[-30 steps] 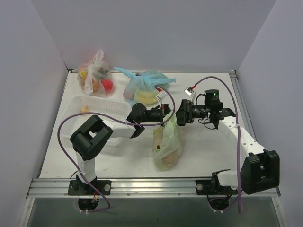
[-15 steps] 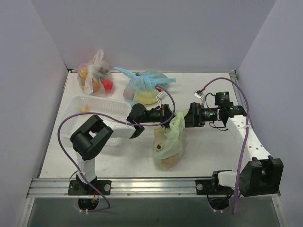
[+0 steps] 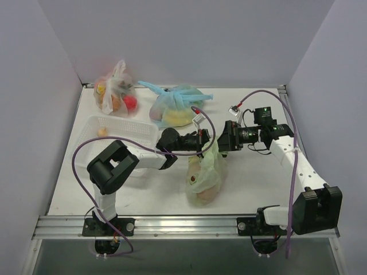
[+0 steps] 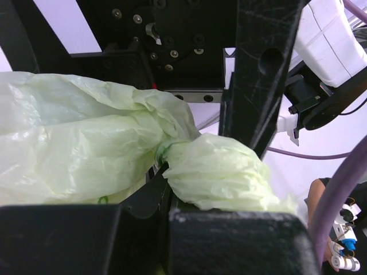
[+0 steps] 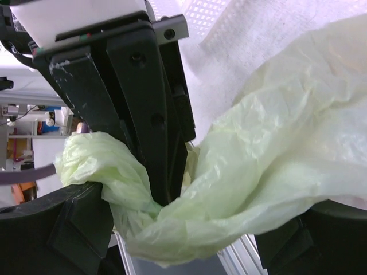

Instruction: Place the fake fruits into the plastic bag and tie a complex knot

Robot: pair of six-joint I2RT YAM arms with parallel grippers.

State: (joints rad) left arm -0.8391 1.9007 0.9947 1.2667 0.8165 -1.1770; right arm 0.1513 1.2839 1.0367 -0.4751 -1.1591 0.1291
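Plastic bag [image 3: 203,179] first: it lies on the table [image 3: 252,183] near the middle, just past the two arm bases. It is pale green and very thin. Its fat bottom rests on the table and its top is pulled up and squeezed into a thin neck. A dark lump shows through its side, so I think the fake fruits [image 3: 195,177] are inside.

A little farther back, both arms meet at the neck. The left gripper [image 3: 205,141] has its jaws pressed together, pinching the bunched top of the plastic bag. The right gripper [image 3: 222,143] has its jaws spread wide, with a puffy green end of the bag between them but not squeezed.

I think the bag is light, soft and slippery. It crumples and can tear if pulled hard. The fruits make the bottom heavy, so it sags. The best place to hold it is the bunched ends at the top, close to the neck, not the thin sides.

To the left sits a white basket [image 3: 143,130] with one small orange piece [image 3: 102,132] in it. Far back lie a blue bag [image 3: 178,103] and a clear bag [image 3: 114,94], both tied with fruit inside.
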